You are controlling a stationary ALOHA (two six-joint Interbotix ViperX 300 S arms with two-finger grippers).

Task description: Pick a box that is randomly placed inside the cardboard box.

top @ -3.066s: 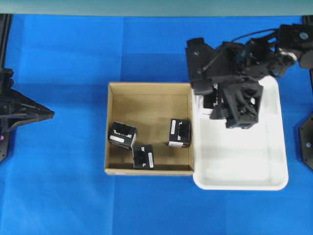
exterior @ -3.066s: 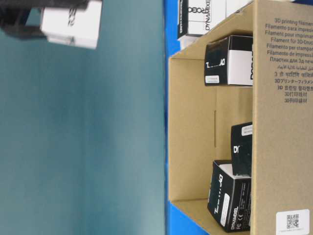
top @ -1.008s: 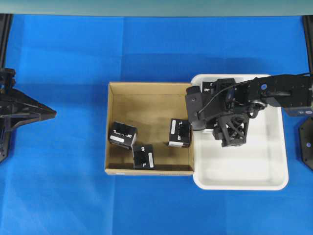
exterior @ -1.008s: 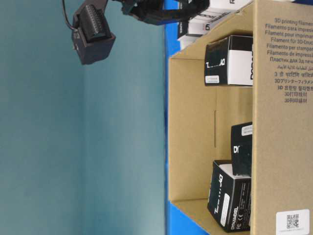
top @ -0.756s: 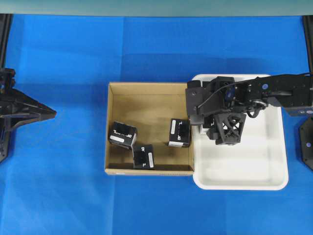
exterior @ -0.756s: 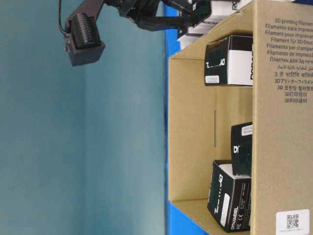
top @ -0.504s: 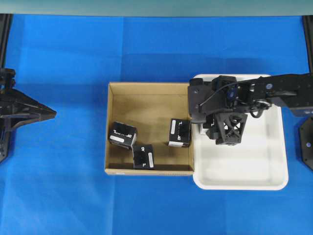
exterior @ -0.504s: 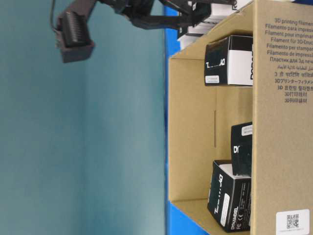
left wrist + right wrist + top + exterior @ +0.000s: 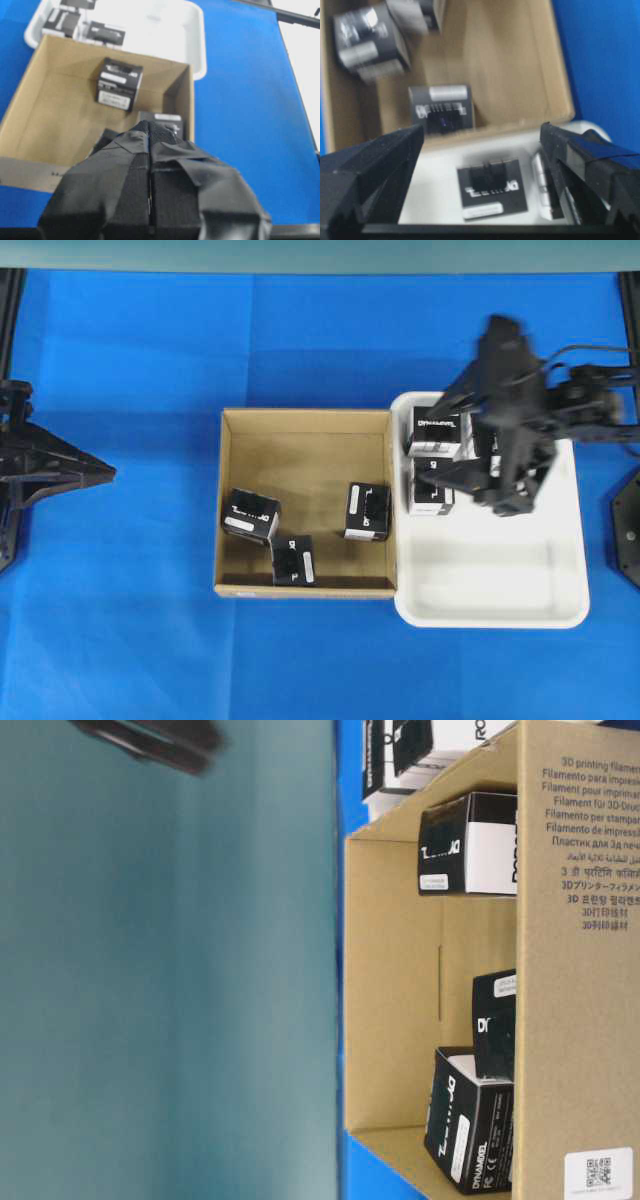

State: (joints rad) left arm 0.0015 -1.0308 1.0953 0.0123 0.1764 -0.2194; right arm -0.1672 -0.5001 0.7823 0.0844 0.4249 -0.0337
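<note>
Three small black cartons [image 9: 367, 511] remain in the large brown cardboard box [image 9: 305, 418]; a fresh pick is judged due
Right gripper [image 9: 480, 145] is spread wide, empty, over the white plastic tray [image 9: 500, 590]; left gripper [image 9: 150, 150] is pressed closed; a reach into the box is called for

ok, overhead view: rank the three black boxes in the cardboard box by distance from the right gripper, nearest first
1. Right box, by the cardboard box's right wall, closest to the right gripper over the white tray.
2. Bottom-middle box, near the front wall.
3. Left box, by the left wall, farthest.
</note>
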